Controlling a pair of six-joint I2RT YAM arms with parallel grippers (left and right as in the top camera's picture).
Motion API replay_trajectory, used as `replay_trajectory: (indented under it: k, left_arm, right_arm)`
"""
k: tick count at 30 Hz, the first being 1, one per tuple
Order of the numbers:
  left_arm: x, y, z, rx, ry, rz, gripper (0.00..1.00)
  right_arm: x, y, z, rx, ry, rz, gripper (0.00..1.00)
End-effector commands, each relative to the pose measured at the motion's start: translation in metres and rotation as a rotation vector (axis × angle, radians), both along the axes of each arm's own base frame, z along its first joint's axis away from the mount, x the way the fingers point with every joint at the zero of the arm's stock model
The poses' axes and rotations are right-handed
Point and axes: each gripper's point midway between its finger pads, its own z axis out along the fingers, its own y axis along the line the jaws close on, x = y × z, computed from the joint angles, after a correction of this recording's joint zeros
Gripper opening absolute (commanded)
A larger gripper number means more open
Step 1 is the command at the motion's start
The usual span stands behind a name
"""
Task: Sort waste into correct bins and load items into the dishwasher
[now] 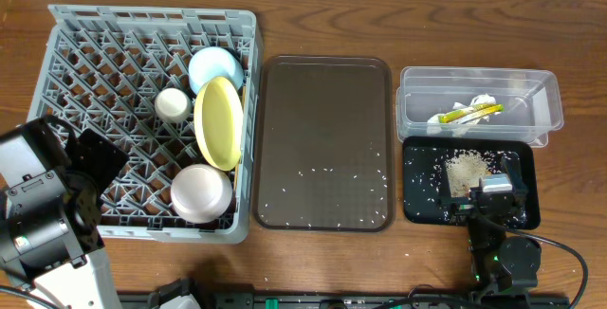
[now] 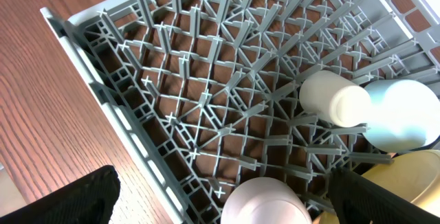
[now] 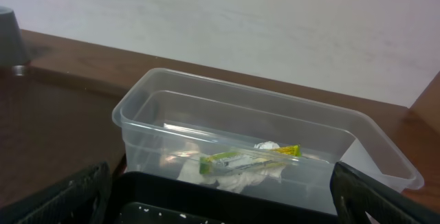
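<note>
The grey dish rack [image 1: 104,81] holds the yellow plate [image 1: 219,122] on edge, a light blue bowl [image 1: 215,66], a small white cup [image 1: 172,104] and a white bowl upside down [image 1: 201,191]. Chopsticks are not visible. The clear tub [image 1: 479,105] holds white paper scraps and the snack wrapper [image 3: 237,159]. The black tray [image 1: 469,183] holds rice [image 1: 465,172]. My left gripper [image 2: 220,200] is open over the rack's near-left corner, empty. My right gripper [image 3: 220,196] is open and empty over the black tray's middle.
The brown serving tray [image 1: 325,143] lies between rack and bins, with scattered rice grains [image 1: 322,181] on its front half. Wood table [image 1: 303,1] surrounds everything. A white wall rises behind the tub in the right wrist view.
</note>
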Motion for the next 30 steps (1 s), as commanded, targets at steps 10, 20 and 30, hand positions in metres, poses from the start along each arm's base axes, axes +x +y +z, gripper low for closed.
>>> replay_trajectory:
  k: [10, 20, 30]
  left_arm:
    - [-0.002, 0.003, 0.004, 0.021, 0.003, 0.003, 0.98]
    - [-0.002, 0.003, 0.004, 0.021, 0.003, 0.003, 0.98]
    - [0.004, -0.040, 0.017, 0.048, -0.066, -0.176, 0.98]
  right_arm:
    - [0.000, 0.002, 0.000, -0.017, -0.002, 0.012, 0.99]
    - [0.000, 0.002, 0.000, -0.017, -0.002, 0.012, 0.99]
    - [0.000, 0.002, 0.000, -0.017, -0.002, 0.012, 0.99]
